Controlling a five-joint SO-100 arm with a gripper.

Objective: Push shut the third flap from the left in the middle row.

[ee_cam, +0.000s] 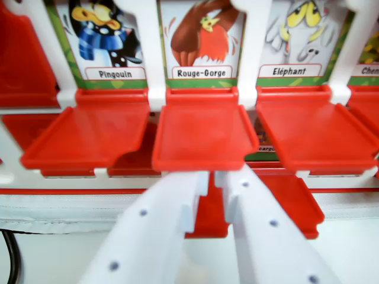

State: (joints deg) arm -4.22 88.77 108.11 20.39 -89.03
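Observation:
A white game board (151,53) holds rows of red flaps with animal cards behind them. In this row three flaps lie folded down flat: one under "Pingouin" (89,133), one under "Rouge-Gorge" (201,136) and one under "Eléphant" (314,133). My gripper (212,180) reaches up from the bottom of the wrist view. Its white fingertips (192,195) stand just under the front edge of the Rouge-Gorge flap. The jaws are almost together, with only a thin slit and nothing held. Whether the tips touch the flap is unclear.
Another folded-down red flap (364,109) shows at the wrist view's right edge, under a card starting "Chen". Red flaps of a lower row (296,204) lie beneath and behind my fingers. A black cable (9,257) runs at bottom left on the pale table.

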